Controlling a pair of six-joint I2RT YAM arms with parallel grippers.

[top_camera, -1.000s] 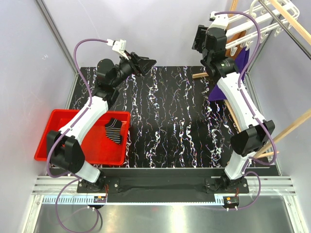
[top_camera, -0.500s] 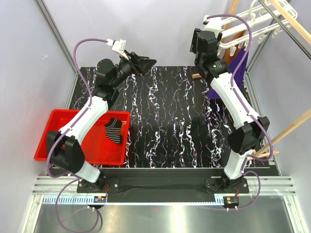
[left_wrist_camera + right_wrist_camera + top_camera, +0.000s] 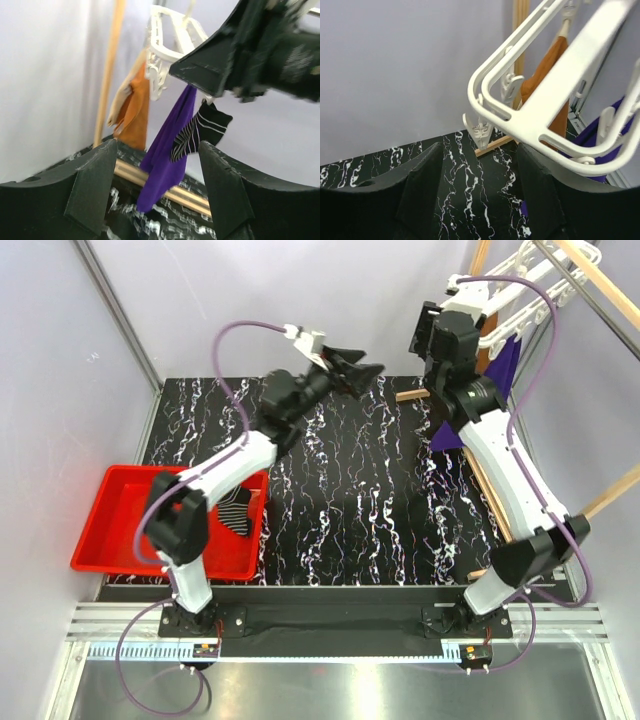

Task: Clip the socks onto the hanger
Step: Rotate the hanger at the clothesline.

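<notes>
Bright, even, diffuse light fills every view, leaving faint soft shadows on the glossy black white-veined tabletop (image 3: 340,490) and a glaring strip on the silver metal rail (image 3: 330,651). In the left wrist view the black right arm (image 3: 280,55) is blurred; close to the right wrist lens, the white plastic hanger frame (image 3: 570,80) looks soft.

walls (image 3: 250,300) pale lilac | tabletop (image 3: 350,500) black, white-veined | front rail (image 3: 330,621) aluminium
</notes>
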